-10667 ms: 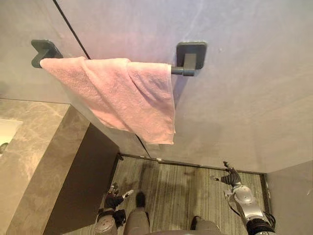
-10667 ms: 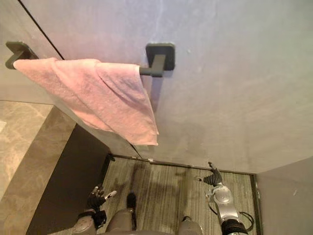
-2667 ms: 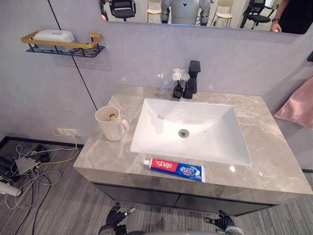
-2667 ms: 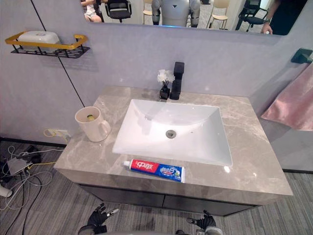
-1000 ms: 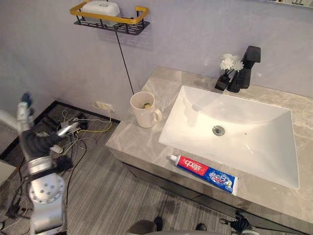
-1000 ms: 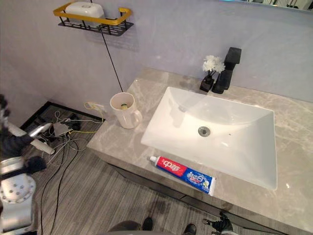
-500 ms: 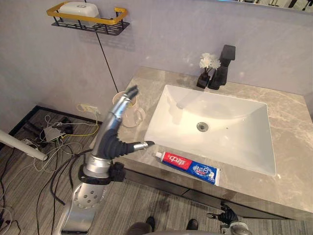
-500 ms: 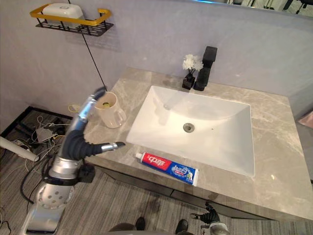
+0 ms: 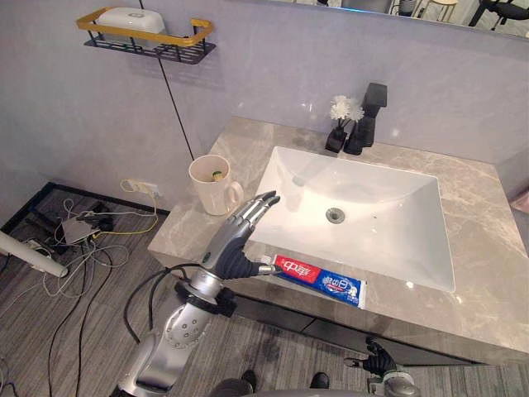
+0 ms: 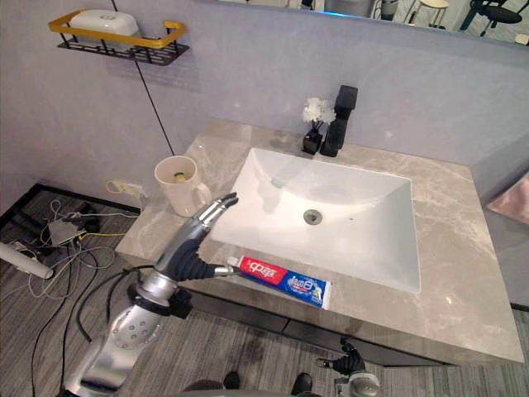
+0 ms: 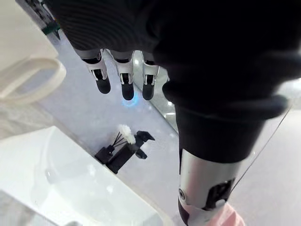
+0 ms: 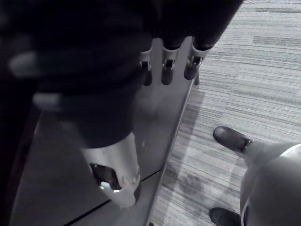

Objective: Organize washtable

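A red, white and blue toothpaste tube (image 9: 319,279) lies flat along the front edge of the grey marble countertop (image 9: 475,277), before the white sink (image 9: 364,186). My left hand (image 9: 234,248) is open over the counter's front left part, between the cream mug (image 9: 212,184) and the tube. Its fingers (image 11: 123,81) point straight toward the basin, and the thumb reaches close to the tube's cap end. The mug holds something small and greenish. My right hand (image 9: 377,362) hangs low before the cabinet with relaxed fingers (image 12: 165,70), holding nothing.
A black faucet (image 9: 372,117) and a small vase of white flowers (image 9: 338,124) stand behind the basin. A yellow-rimmed wall shelf (image 9: 145,33) carries a white soap dish. Cables (image 9: 78,236) lie on the floor at the left. A pink towel (image 10: 512,198) hangs at the right.
My left hand has swung right and down, from in front of the mug to the counter edge beside the toothpaste's cap end. The camera has shifted slightly.
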